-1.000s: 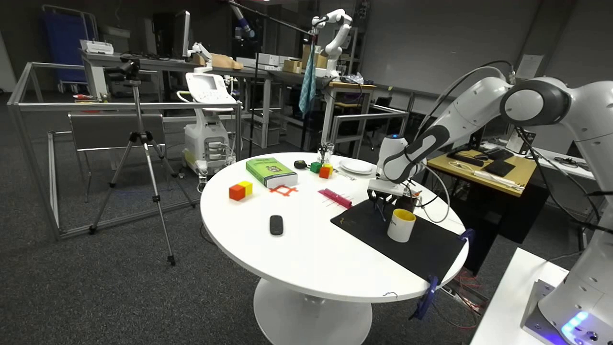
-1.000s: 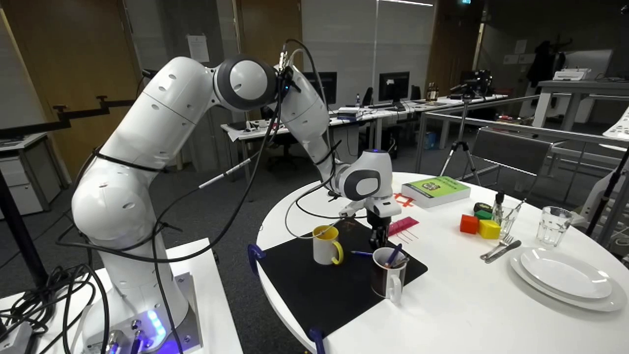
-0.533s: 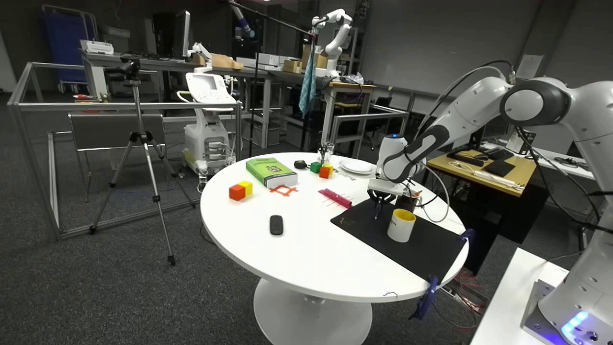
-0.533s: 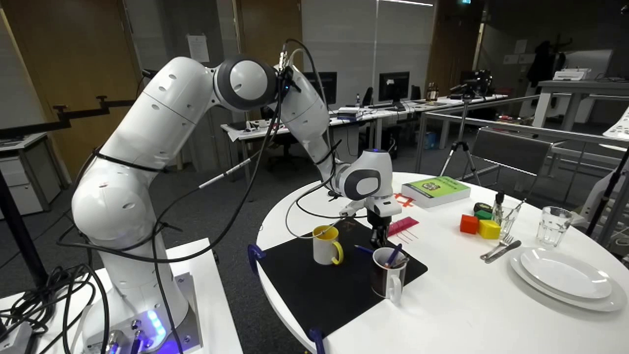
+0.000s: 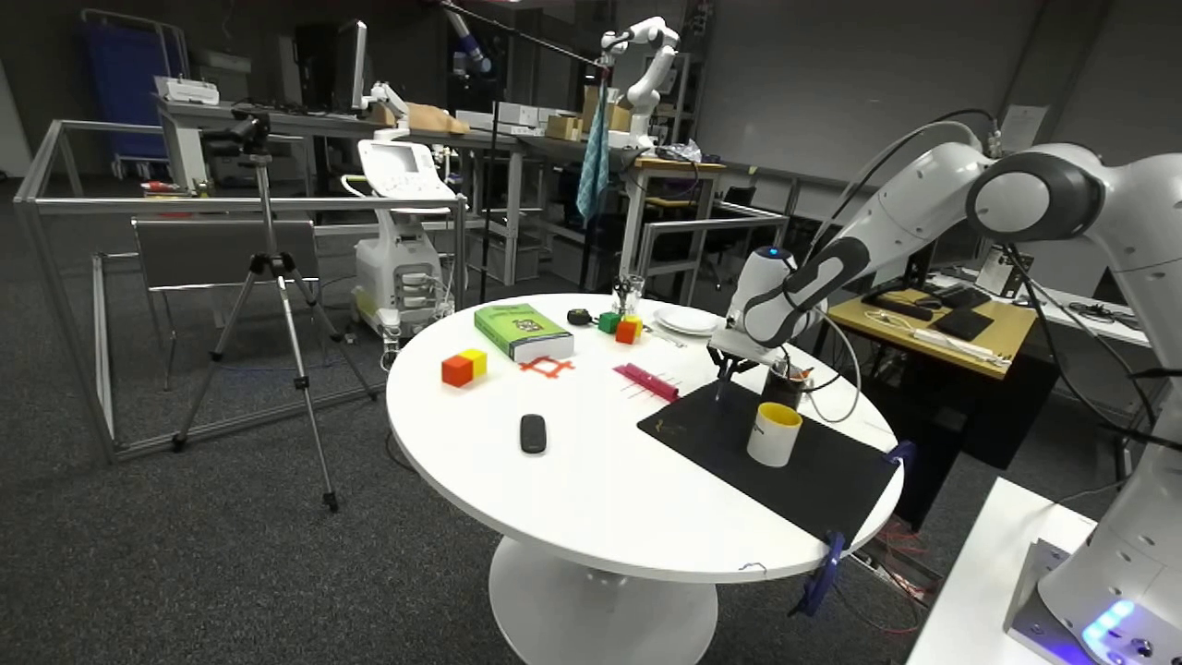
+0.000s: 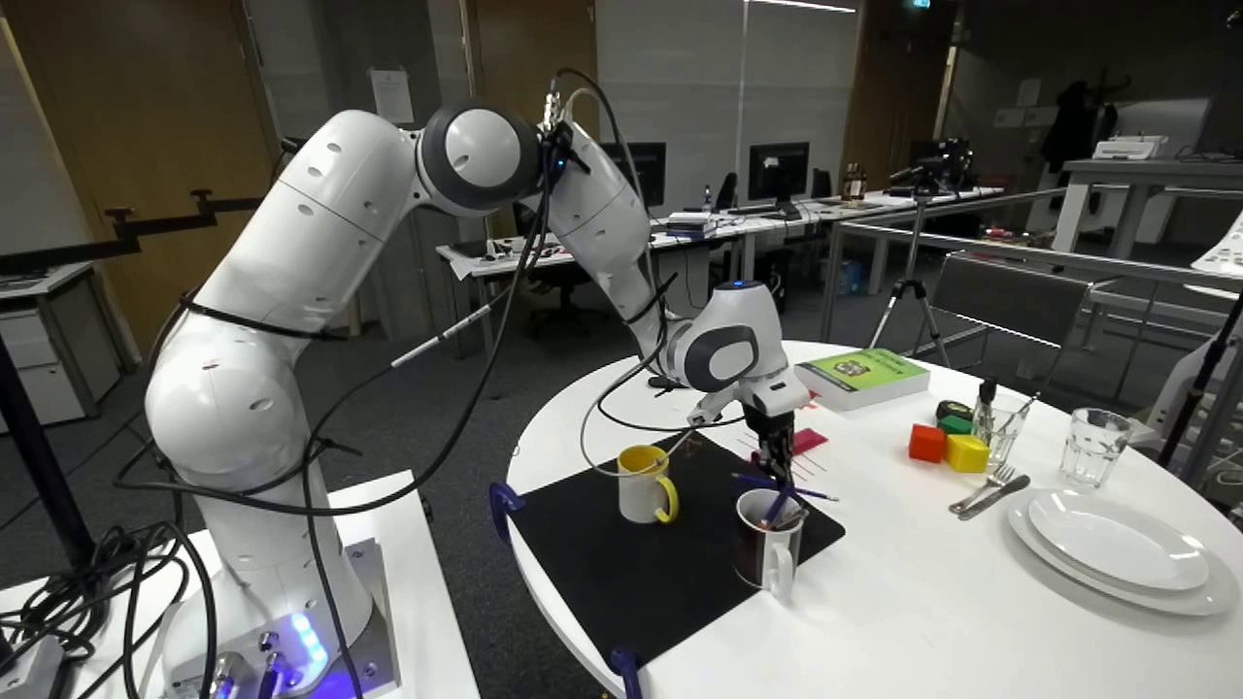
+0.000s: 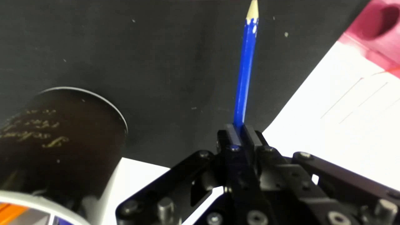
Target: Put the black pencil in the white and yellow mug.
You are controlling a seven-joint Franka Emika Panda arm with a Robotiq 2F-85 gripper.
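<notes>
While the white Franka arm (image 6: 330, 189) is standing in a high arch with its wrist pointing down, its black fingers (image 7: 253, 137) are pinching a blue pencil (image 7: 245, 72), the gap between them no wider than its shaft. The pencil is lying near level in the grip, showing glossy paint and a pale wooden tip, over a matte black mat (image 6: 621, 582) close to one edge. Near the fingers, a dark brown mug (image 6: 751, 553) with a white handle is standing upright at the mat's edge, glossy and gold-lettered, slender items (image 6: 779, 506) poking from its mouth. The white and yellow mug (image 6: 641, 495), a smooth cylinder with white outside and yellow inside and handle, is standing upright on the mat, apart from the pencil. Bare black surface is stretching between the two mugs. Beyond the mat's straight edge, smooth white top of the round table (image 5: 572, 485) is spreading, with a pink rounded piece (image 5: 650, 382) lying just off the mat. Two blue clamps (image 5: 820, 580) are sitting along the rim.
</notes>
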